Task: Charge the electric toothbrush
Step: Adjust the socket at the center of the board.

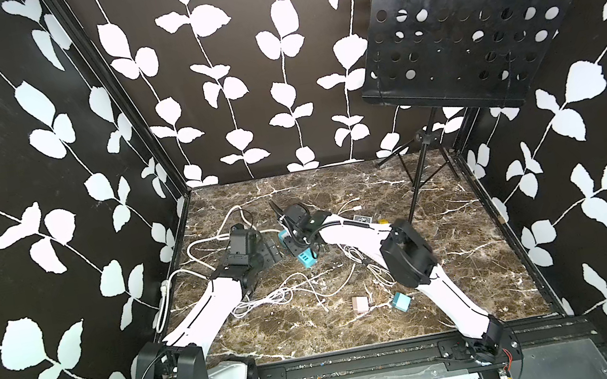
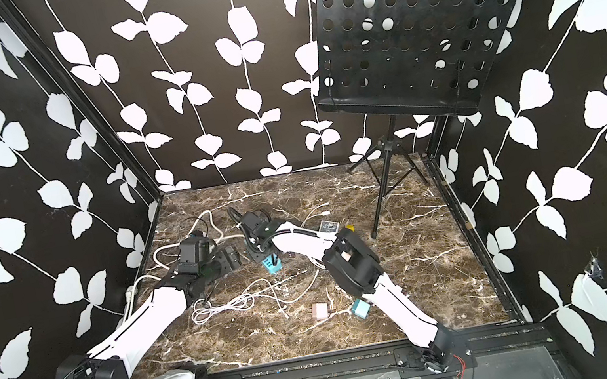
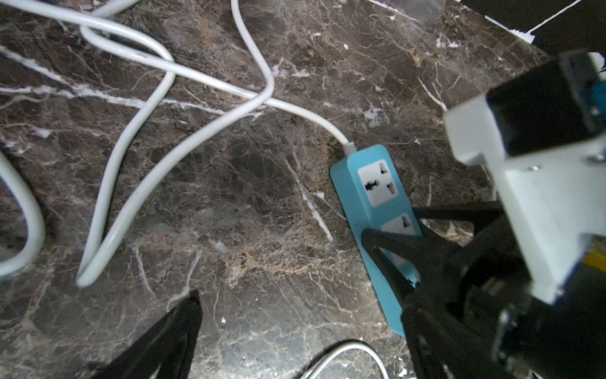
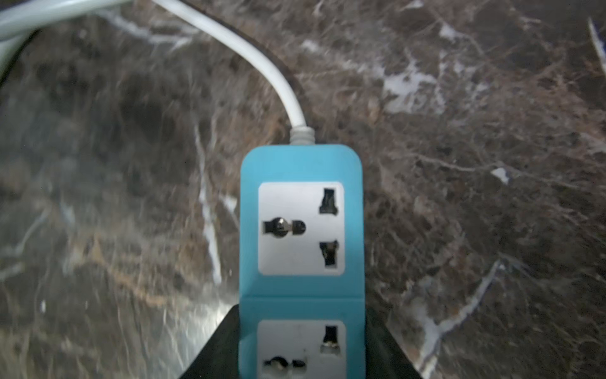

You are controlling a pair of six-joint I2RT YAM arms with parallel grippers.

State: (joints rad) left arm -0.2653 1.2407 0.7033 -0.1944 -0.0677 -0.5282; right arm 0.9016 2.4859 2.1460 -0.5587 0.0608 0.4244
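At mid-worktop (image 1: 451, 257), pinning power strip (image 4: 301, 164) with clenched right claw (image 4: 301, 311) (left claw (image 1: 268, 252) gaping, empty); next needs a plug seated.

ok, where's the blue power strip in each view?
Top view: power strip mid-table, mostly hidden under the right hand.
Top view: same spot, only its near end showing.
Left wrist: sockets up, lower half hidden by the right hand.
Right wrist: fills mid-frame, between the right hand's fingers.
Shared landmark: thick white cord entering its end, looping across the table.
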